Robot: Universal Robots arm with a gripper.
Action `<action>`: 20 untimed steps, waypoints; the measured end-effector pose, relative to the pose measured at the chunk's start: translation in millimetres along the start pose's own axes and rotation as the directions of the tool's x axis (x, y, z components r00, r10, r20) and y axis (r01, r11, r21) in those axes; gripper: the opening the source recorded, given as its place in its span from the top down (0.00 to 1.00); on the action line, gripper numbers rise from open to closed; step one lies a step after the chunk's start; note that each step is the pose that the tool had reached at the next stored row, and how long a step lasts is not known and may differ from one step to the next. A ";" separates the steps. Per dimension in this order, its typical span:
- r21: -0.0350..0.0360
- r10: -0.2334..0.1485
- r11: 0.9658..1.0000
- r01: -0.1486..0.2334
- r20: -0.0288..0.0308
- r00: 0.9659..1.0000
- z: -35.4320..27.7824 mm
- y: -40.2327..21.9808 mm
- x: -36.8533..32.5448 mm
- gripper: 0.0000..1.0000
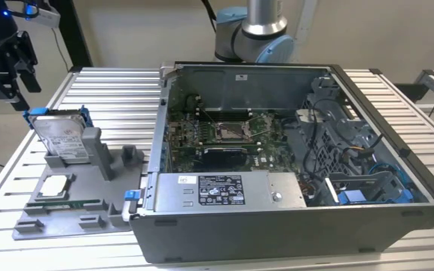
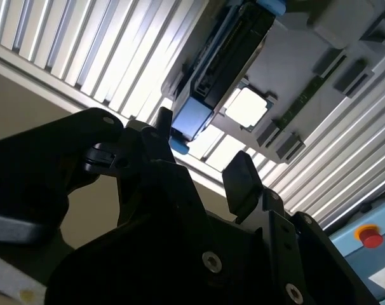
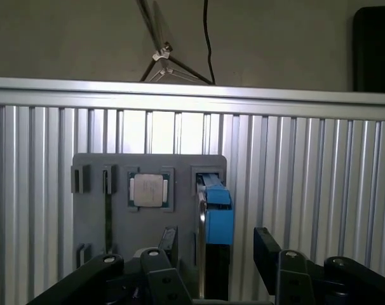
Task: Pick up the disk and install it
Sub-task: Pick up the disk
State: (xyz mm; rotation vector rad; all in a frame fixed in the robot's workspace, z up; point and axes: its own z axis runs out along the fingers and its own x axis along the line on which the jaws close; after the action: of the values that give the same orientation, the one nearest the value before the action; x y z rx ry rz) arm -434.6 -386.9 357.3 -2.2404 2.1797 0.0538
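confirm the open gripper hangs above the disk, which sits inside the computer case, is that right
One thing is wrong: the disk is not inside the computer case. The exterior view shows it standing on edge in the grey holder outside the case, on the exterior view's left. The gripper does hang open above it.

Metal disk (image 1: 60, 137) with blue plastic frame (image 3: 219, 217).

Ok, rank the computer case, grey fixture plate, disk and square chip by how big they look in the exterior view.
Largest to smallest:
1. computer case
2. grey fixture plate
3. disk
4. square chip
No two look alike in size.
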 end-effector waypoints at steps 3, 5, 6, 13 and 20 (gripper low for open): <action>0.000 -0.001 1.000 0.001 0.000 1.000 4.0 0.0 0.1 0.00; 0.000 -0.001 1.000 0.001 0.000 1.000 6.7 -0.1 0.2 0.00; 0.000 -0.001 1.000 0.001 0.000 1.000 7.9 -0.1 0.3 0.00; 0.000 -0.002 1.000 0.002 0.000 1.000 15.7 -0.2 0.5 0.00; 0.000 -0.003 1.000 0.003 0.000 1.000 21.7 -0.3 0.8 0.00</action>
State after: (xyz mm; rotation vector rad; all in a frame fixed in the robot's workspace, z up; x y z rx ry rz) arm -434.6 -386.9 335.5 -2.2443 2.1759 0.0538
